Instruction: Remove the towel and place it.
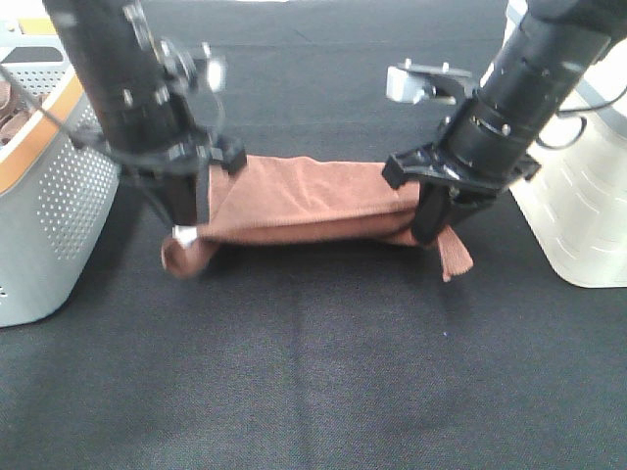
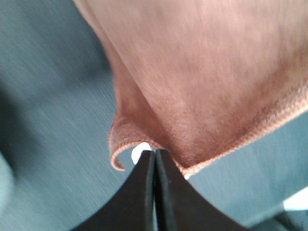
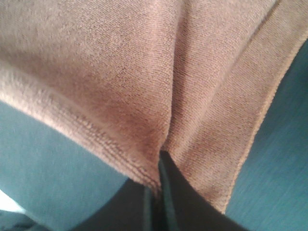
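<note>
The reddish-brown towel (image 1: 304, 201) hangs stretched between my two grippers above the dark table, sagging a little in the middle. My left gripper (image 1: 186, 233) is shut on its left corner, where a small white tag (image 2: 137, 153) shows beside the pinched cloth (image 2: 202, 96). At the right end my right gripper (image 1: 429, 235) is shut on the other corner, and a loose flap hangs below it. The right wrist view is filled by towel (image 3: 120, 72) pinched between the closed black fingers (image 3: 171, 192).
A grey perforated basket (image 1: 54, 196) with an orange rim stands at the left edge, close behind my left arm. A white container (image 1: 578, 206) stands at the right edge. Dark cloth covers the table (image 1: 313, 382) in front.
</note>
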### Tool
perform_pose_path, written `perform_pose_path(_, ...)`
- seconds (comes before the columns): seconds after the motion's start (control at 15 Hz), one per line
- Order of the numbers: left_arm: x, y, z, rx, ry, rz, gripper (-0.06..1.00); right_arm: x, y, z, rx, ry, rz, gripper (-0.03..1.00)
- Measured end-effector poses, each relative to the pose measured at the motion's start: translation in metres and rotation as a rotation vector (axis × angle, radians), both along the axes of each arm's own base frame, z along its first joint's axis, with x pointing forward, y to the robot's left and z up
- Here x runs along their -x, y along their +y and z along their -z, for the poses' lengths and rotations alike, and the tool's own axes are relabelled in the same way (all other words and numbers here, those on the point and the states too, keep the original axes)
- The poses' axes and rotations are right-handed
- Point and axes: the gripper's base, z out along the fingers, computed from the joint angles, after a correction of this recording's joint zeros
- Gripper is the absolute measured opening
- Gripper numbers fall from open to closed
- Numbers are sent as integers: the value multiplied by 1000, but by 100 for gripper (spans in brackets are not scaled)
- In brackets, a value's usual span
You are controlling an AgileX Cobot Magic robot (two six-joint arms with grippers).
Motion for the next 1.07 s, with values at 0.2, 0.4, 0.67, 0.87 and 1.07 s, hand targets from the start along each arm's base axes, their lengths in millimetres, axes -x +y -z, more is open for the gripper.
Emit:
perform_pose_path(0.2,13,-4,15,-26,53,23,0,8,-3,10,14,42,0,3)
perform_pose_path(0.4,17,0,21,-60,72,32,3,17,-7,22,42,86,-5,25)
perform_pose_path(0.67,21,-2,23,-34,107,22,73,22,-10,23,64,136,5,57)
perform_pose_path(0.87,23,-3,17,-9,100,27,85,27,-11,14,68,165,22,65)
perform_pose_path(1.07,23,-2,1,13,57,34,84,29,-12,-10,41,103,27,65)
